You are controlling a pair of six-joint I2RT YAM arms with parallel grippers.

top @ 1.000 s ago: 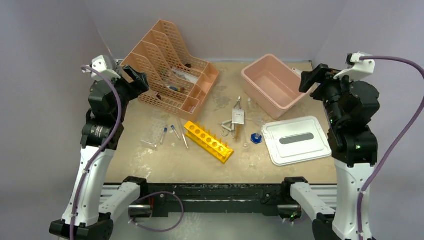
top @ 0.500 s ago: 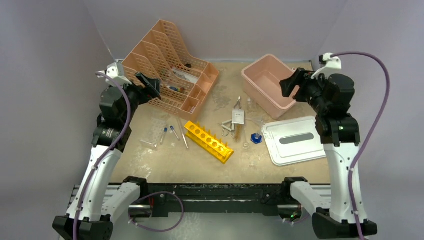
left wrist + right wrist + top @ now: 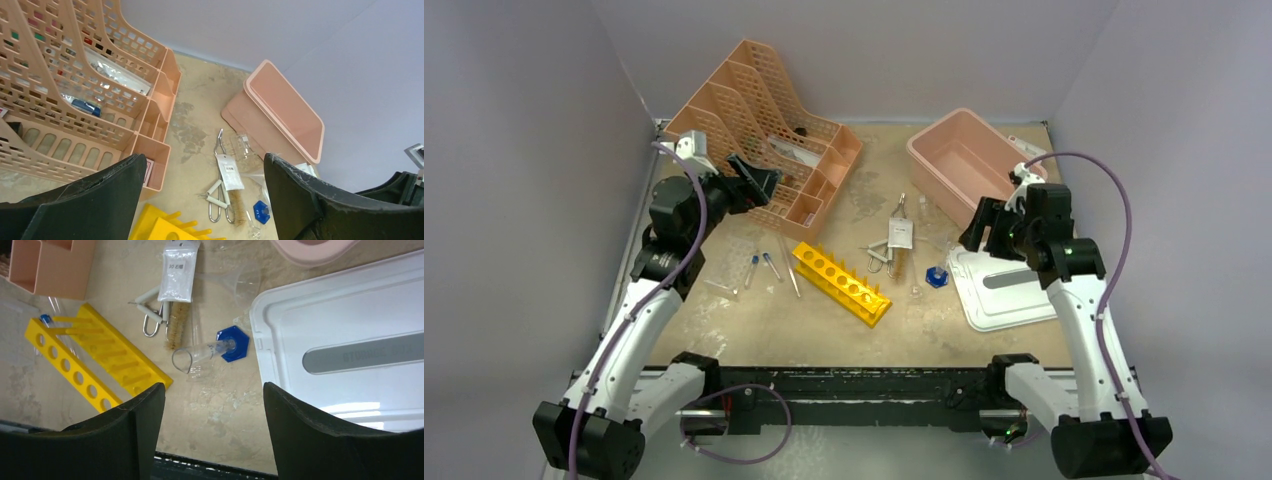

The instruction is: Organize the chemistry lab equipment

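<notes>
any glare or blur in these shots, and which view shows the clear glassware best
Top external: soft, even light with no hard shadows, but the clear measuring cylinder nearly vanishes against the table. Right wrist: sharp, the cylinder reads best here, with a bright reflection on the white lid. Left wrist: the left gripper's fingers darken the bottom corners.

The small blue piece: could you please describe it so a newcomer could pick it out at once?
Find the white lid on the right side of the table. Just off its left edge, between it and the yellow test-tube rack, lies the small blue piece. It is a flat hexagon with a clear tube joined to it, unlike the thin blue-capped tubes left of the rack.
</notes>
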